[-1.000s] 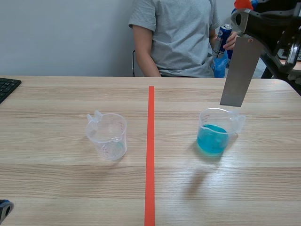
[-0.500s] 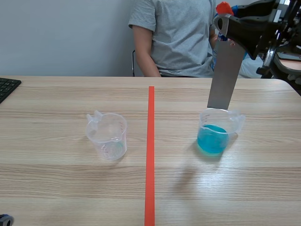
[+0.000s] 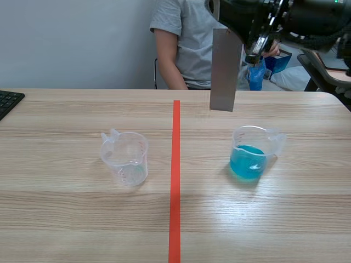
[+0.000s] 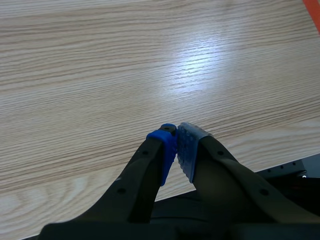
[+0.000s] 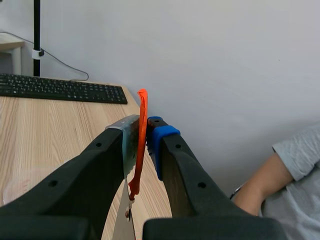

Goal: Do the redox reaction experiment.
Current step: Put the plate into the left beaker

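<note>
We hold a strip (image 3: 224,71) high, clamped in our right gripper (image 5: 143,132) — it is moving away from the blue cup (image 3: 249,156) — left gripper (image 4: 176,145) closed, empty.

A person (image 3: 194,38) in a grey T-shirt sits across the wooden table (image 3: 82,219). A black keyboard (image 3: 7,102) lies at the table's far left edge. A blue bag (image 3: 255,75) shows beside the person. A black pole (image 5: 36,25) stands behind the keyboard, against the white wall (image 5: 225,60).

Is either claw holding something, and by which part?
The right claw pinches the orange-red strap at the top of the flat grey metal plate, which hangs below it. The left claw holds nothing.
</note>
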Available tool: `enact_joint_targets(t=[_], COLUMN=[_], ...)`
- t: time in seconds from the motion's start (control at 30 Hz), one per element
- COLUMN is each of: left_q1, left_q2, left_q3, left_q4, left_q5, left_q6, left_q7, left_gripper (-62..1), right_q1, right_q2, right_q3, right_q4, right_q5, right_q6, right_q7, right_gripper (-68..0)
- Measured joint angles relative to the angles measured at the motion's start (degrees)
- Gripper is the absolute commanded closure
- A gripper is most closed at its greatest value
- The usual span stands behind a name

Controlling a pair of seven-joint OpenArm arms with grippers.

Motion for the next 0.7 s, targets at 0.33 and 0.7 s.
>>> enact_joint_targets(t=[0.33,0.7], left_q1=[0.0,0.0], left_q2=[-0.1,-0.1], left_q3=[0.0,0.0], left_q4=[0.0,0.0], left_q5=[0.0,0.0], left_q6=[0.0,0.0], left_q7=[0.0,0.0], left_gripper=[-4.2,-4.2], right_q1=[1.2,1.2], right_q2=[-11.9,-25.4], right_q3=[0.0,0.0], right_q4=[0.0,0.0], right_q5=[-4.2,-11.3], right_q6=[0.0,0.1], right_q7=[-6.6,-12.1], right_gripper=[-1.5,-1.5])
